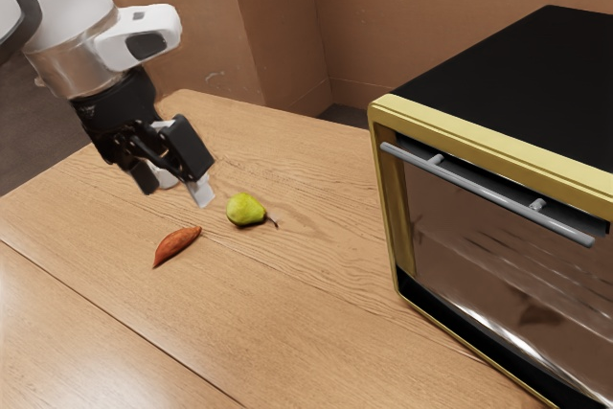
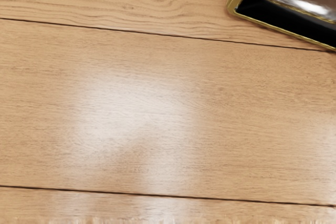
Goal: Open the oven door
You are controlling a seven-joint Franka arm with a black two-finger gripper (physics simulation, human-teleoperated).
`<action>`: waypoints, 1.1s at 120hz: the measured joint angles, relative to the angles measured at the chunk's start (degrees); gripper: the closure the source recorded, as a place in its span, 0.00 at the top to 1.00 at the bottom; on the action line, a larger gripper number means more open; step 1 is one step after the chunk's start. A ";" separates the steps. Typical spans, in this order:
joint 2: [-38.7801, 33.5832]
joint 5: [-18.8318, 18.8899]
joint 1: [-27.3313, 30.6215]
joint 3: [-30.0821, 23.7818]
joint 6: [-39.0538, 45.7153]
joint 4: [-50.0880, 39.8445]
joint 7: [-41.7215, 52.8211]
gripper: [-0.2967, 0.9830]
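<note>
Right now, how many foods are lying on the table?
2. One is a green pear, on the table. The other looks like a reddish sweet potato, near the pear but farther from the oven. More could be hidden behind the oven.

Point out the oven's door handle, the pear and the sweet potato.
door handle [image 1: 488,194]: exterior view, middle of the bar
pear [image 1: 245,210]: exterior view, green body
sweet potato [image 1: 176,246]: exterior view, middle of its body
</note>
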 joint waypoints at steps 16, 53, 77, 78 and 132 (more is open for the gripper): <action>-6.51 -0.65 -0.88 0.63 -1.32 -3.99 -6.87 0.77; -20.54 -2.93 -1.88 -10.70 18.74 -24.04 -31.94 0.77; -17.67 -2.76 -3.72 -13.04 31.45 -25.13 -55.68 0.77; -17.41 -2.75 -3.84 -13.07 31.81 -25.09 -56.53 0.77; -9.69 0.53 -6.42 -14.78 47.06 -22.73 -91.74 0.77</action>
